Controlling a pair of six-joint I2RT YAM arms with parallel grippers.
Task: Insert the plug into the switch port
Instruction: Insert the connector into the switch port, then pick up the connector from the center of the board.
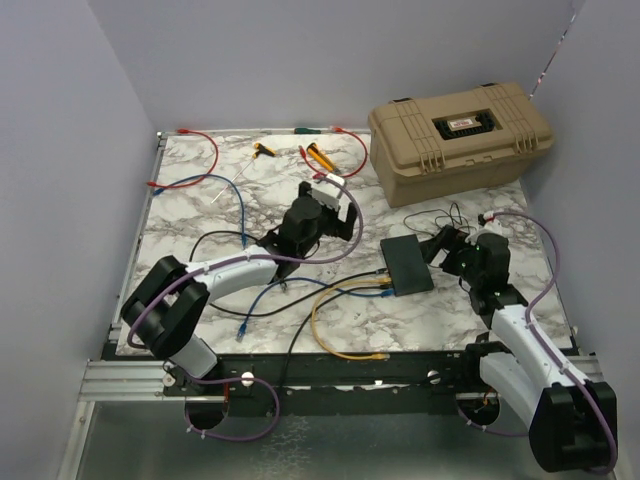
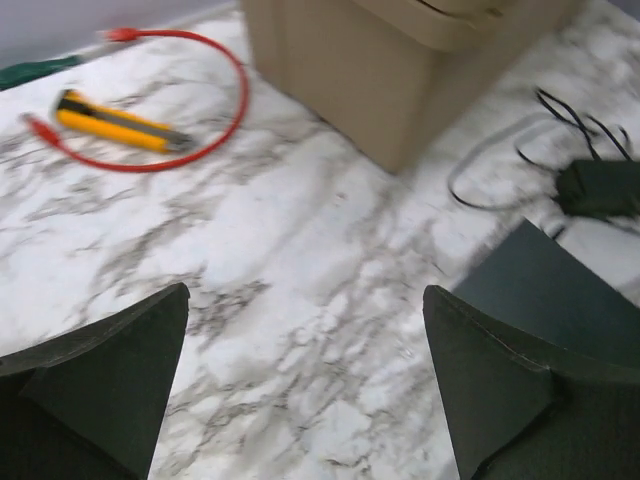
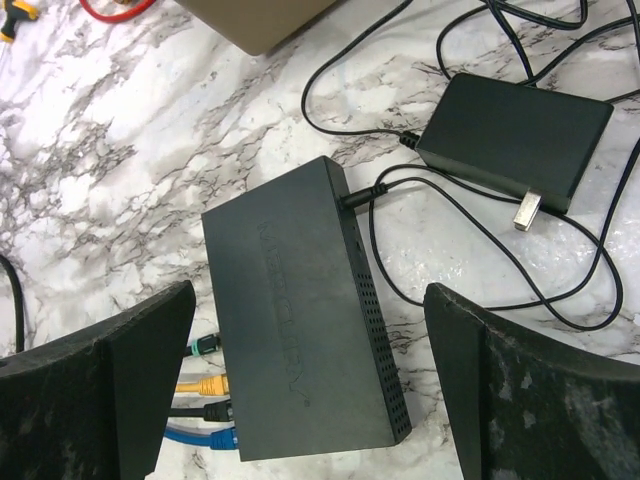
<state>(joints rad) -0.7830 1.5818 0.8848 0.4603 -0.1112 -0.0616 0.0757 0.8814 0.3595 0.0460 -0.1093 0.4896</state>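
Observation:
The dark-grey switch lies flat on the marble table, right of centre. In the right wrist view the switch has green, yellow, black and blue plugs in the ports on its left edge, and its thin power cord leaves the far corner. My right gripper is open and empty, its fingers either side of the switch, above it. My left gripper is open and empty above bare marble, left of the switch's corner. Neither gripper holds a plug.
The tan case stands at the back right. The black power adapter and its looped cord lie behind the switch. A yellow cable end, a blue cable end, red cables and yellow-handled tools lie around.

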